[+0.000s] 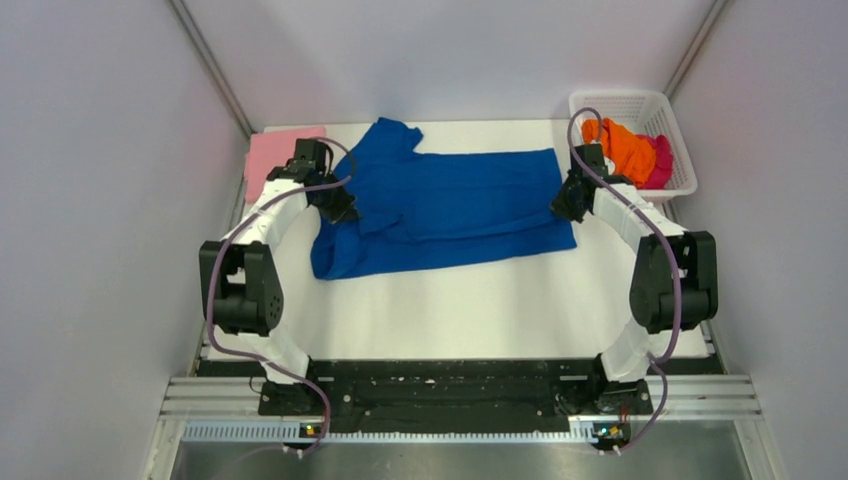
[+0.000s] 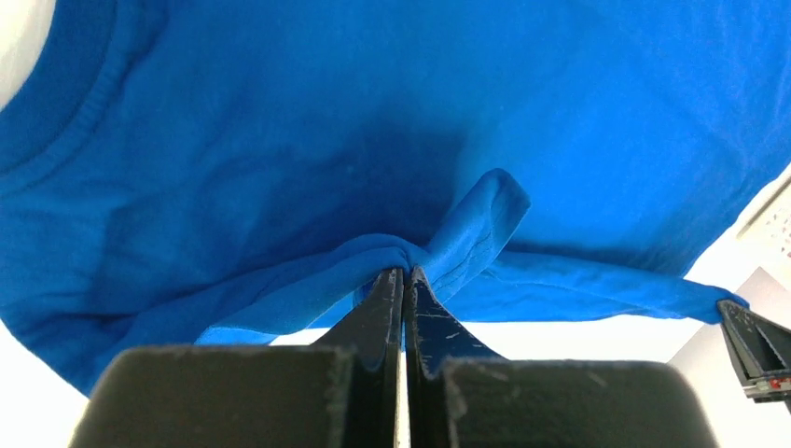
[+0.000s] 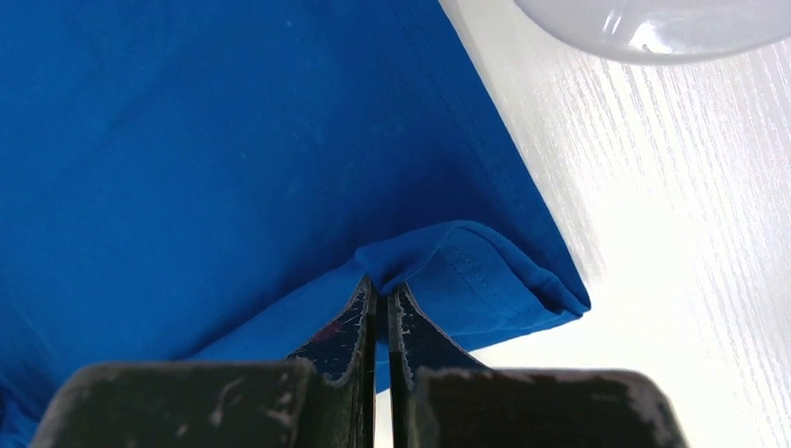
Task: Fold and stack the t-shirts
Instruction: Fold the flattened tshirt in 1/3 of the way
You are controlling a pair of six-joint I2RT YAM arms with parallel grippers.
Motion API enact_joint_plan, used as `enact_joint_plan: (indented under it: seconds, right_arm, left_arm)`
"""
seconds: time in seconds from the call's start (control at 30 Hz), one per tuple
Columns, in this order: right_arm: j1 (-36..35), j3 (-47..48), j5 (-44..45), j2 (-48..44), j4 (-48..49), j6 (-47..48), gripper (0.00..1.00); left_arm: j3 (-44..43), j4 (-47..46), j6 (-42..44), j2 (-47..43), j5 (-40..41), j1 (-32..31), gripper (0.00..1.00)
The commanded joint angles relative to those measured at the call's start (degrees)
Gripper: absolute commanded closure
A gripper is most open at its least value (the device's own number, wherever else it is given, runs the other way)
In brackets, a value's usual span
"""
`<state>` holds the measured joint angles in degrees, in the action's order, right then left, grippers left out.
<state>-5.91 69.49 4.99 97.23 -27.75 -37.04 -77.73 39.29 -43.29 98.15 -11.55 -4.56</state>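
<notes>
Currently, one blue t-shirt is seen spread on the middle of the white worktop. In the top view its long axis is laid from 9 o'clock to 3 o'clock. The collar end is pointed toward 9 o'clock and the hem toward 3 o'clock, and one sleeve is stuck out toward 11 o'clock. The near edge is rumpled at the 9 o'clock end.

The left hand is pressed together on a bunched fold of the blue cloth at the 9 o'clock end, with the collar seen beyond it. The right hand is closed on a small raised fold of the hem, close to a corner at the 3 o'clock end.

Four t-shirts are counted, one of each colour. The pink t-shirt is laid at the far 10 o'clock corner of the worktop, partly hidden by the left arm. The orange t-shirt and the magenta t-shirt are heaped together, touching, in the one white mesh basket at 2 o'clock. The orange one is laid inside the basket's 9 o'clock rim.
</notes>
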Motion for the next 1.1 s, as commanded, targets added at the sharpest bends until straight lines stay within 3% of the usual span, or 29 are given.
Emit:
enact_joint_plan:
  seconds: [0.0,0.17,0.23,0.33,0.37,0.47,0.53,0.6,0.63,0.7,0.93,1.07]
  right_arm:
    - [1.18,3.65,0.57,1.93,2.38,0.77,1.00]
    - [1.38,4.97,0.47,4.87,4.11,1.23,1.00]
    - [1.40,5.90,0.77,6.14,4.20,1.38,1.00]
    - [1.66,7.21,1.83,7.54,4.55,1.30,0.95]
    - [1.78,7.64,2.08,7.90,4.54,1.28,0.90]
    - [2.21,9.91,4.01,8.26,4.11,1.15,0.61]
    - [2.22,10.66,5.54,7.69,3.90,1.41,0.48]
    - [2.20,10.73,6.12,6.65,3.64,2.13,0.17]
    - [2.20,10.48,5.96,6.27,3.30,2.64,0.08]
    - [2.10,9.39,4.31,5.38,2.81,3.67,0.03]
    - [-1.95,0.44,-0.56,-0.78,4.29,8.91,0.01]
    - [-4.29,-5.73,-4.63,-3.16,8.82,10.67,0.01]
  left_arm:
    - [-4.55,-3.00,1.26,3.41,-0.71,1.57,1.00]
    - [-9.36,-5.80,6.84,9.04,-3.58,2.37,1.00]
    - [-13.24,-5.43,9.81,12.51,-6.05,2.60,0.94]
    - [-22.33,-1.67,12.39,19.22,-7.05,2.70,0.77]
    - [-25.70,0.89,12.81,21.46,-6.84,2.78,0.64]
    - [-33.58,6.55,13.23,25.76,-3.06,3.28,0.36]
    - [-36.32,6.72,13.13,25.65,-1.10,3.92,0.21]
    - [-37.24,5.73,12.93,23.89,-0.84,4.07,0.04]
    - [-36.74,4.89,12.58,22.11,-1.14,4.11,0.01]
    - [-33.93,4.19,12.35,18.81,-2.94,3.99,0.01]
    - [-9.97,1.33,10.64,2.35,-2.62,2.66,0.01]
    - [0.25,-3.83,7.60,-2.48,-4.72,-3.22,0.01]
